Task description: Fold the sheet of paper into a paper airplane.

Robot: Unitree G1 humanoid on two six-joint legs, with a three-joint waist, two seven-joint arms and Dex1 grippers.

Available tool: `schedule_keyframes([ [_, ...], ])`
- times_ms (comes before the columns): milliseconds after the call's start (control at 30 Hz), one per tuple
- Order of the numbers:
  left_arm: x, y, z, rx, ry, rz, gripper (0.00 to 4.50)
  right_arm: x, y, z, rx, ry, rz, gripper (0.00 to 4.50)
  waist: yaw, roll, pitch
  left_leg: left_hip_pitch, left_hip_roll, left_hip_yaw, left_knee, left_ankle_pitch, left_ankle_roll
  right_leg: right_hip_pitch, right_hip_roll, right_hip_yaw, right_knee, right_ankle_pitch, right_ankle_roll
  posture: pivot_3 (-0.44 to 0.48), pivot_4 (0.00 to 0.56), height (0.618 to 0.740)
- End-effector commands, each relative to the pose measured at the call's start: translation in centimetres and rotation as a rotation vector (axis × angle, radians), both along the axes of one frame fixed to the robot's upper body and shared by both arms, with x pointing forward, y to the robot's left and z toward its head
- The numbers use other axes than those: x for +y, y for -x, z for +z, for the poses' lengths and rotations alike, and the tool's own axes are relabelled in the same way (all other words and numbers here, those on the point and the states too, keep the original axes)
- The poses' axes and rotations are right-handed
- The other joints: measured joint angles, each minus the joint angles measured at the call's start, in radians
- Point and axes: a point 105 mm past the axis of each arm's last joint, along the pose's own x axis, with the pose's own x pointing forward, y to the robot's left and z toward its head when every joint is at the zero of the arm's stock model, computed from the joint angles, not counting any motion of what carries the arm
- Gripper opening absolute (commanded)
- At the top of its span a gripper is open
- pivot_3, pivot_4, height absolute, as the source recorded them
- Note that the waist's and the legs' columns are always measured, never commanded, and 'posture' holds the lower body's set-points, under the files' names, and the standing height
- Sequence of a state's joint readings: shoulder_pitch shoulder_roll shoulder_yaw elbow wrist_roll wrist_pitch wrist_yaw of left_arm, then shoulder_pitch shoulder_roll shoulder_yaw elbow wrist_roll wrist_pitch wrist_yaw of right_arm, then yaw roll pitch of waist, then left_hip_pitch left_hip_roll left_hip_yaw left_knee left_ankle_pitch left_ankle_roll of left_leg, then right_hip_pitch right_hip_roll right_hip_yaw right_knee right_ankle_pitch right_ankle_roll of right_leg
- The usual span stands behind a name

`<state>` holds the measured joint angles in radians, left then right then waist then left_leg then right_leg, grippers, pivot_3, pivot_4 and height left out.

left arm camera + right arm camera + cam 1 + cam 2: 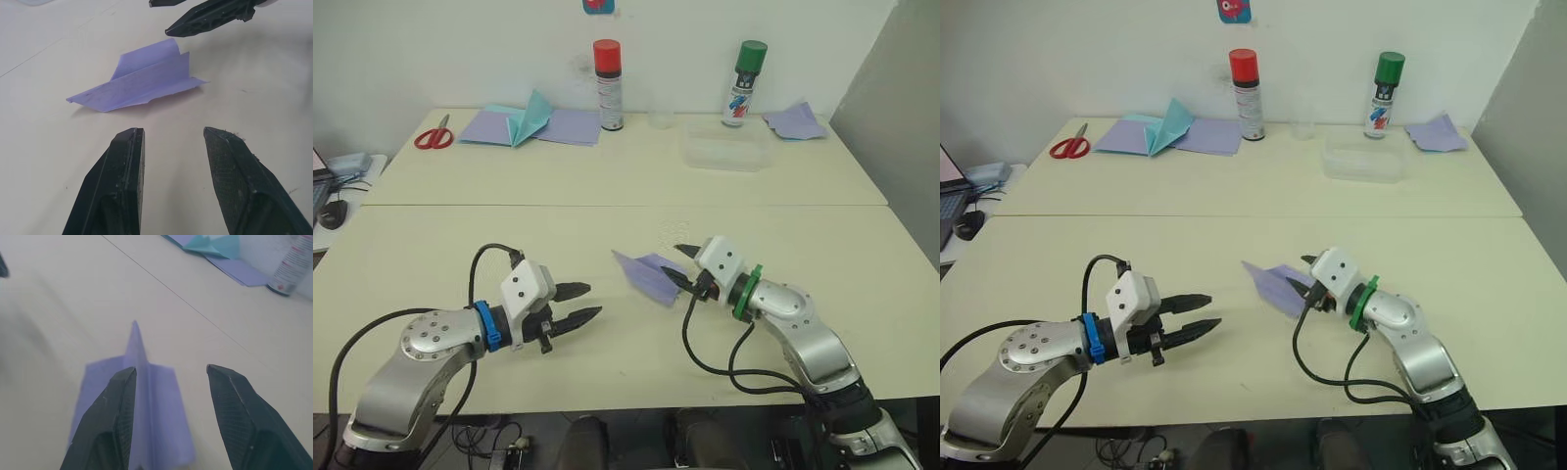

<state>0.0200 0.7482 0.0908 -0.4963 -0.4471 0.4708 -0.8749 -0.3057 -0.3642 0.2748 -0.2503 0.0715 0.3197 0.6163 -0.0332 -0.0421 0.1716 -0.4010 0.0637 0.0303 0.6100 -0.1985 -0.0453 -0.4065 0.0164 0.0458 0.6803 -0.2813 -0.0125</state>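
The paper airplane [649, 275] lies folded on the near table [607, 362], nose pointing away from the right gripper [682, 266], wings flat and centre fold raised; the shape looks finished. The right gripper sits at its tail with fingers spread and empty, seemingly placed to pinch the fold; the left gripper [581, 302] hovers well apart, also spread, apparently leaving the plane room.
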Motion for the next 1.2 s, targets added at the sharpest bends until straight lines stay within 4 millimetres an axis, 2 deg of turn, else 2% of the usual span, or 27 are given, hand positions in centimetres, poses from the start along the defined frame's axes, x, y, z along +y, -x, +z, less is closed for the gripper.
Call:
schedule_keyframes([
  [33, -0.5, -0.1, 0.9, -0.037, 0.007, -0.028, 2.22, 1.5, 0.0, 0.1, 0.036, -0.023, 0.069, 2.36, 0.0, 0.0, 0.0, 0.0, 0.0, 0.0, 0.0, 0.0, 0.0, 0.0, 0.0, 0.0, 0.0, 0.0, 0.0, 0.0, 0.15, 0.74],
  [200, -0.7, -0.6, 2.0, -0.066, 0.012, -0.044, 2.22, 2.2, -1.6, -0.6, 0.093, 0.01, 0.087, 2.36, 0.0, 0.0, 0.0, 0.0, -0.001, 0.0, 0.0, 0.0, 0.0, 0.0, 0.0, 0.0, 0.0, 0.001, 0.001, 0.0, 0.15, 0.74],
  [567, -0.9, -1.0, 3.2, -0.126, 0.045, -0.017, 2.22, 2.2, -2.2, -2.2, 0.144, 0.114, 0.145, 2.36, 0.0, 0.0, 0.0, -0.001, -0.001, 0.0, 0.0, 0.0, 0.0, 0.0, 0.0, 0.0, 0.0, 0.0, 0.0, 0.0, 0.15, 0.74],
  [667, -1.0, -1.0, 3.1, -0.123, 0.043, -0.018, 2.22, 2.0, -2.4, -2.7, 0.154, 0.143, 0.136, 1.76, 0.001, 0.0, 0.0, -0.001, -0.001, 0.0, 0.0, 0.0, 0.0, 0.0, 0.0, 0.0, 0.0, 0.0, 0.0, 0.0, 0.15, 0.74],
  [833, -1.1, -0.9, 3.1, -0.127, 0.049, -0.016, 2.22, 1.7, -2.4, -2.6, 0.169, 0.135, 0.124, 0.03, 0.001, 0.0, 0.0, -0.001, -0.001, 0.0, 0.0, 0.0, 0.0, 0.0, 0.0, 0.0, 0.0, 0.0, 0.0, 0.0, 0.15, 0.74],
  [1033, -1.5, -0.7, 2.9, -0.121, 0.059, -0.028, 2.22, 0.6, -2.1, -2.3, 0.187, 0.112, 0.097, 0.03, 0.001, 0.0, 0.0, -0.001, -0.001, 0.0, 0.0, 0.0, 0.0, 0.0, 0.0, 0.0, 0.0, 0.0, 0.0, 0.0, 0.15, 0.74],
  [1100, -2.1, -0.4, 3.1, -0.116, 0.07, -0.055, 2.22, -0.3, -2.0, -1.3, 0.19, 0.069, 0.065, 0.03, 0.001, 0.0, 0.0, -0.001, -0.001, 0.0, 0.0, 0.0, 0.0, 0.0, 0.0, 0.0, 0.0, 0.0, 0.0, 0.0, 0.15, 0.74],
  [1200, -3.3, 0.1, 3.8, -0.099, 0.091, -0.116, 2.22, -3.0, -2.6, 1.2, 0.169, -0.043, -0.074, 0.03, 0.002, 0.0, 0.0, -0.001, -0.001, 0.0, 0.0, 0.0, 0.0, 0.0, 0.0, 0.0, 0.0, 0.0, 0.001, 0.0, 0.15, 0.74],
])
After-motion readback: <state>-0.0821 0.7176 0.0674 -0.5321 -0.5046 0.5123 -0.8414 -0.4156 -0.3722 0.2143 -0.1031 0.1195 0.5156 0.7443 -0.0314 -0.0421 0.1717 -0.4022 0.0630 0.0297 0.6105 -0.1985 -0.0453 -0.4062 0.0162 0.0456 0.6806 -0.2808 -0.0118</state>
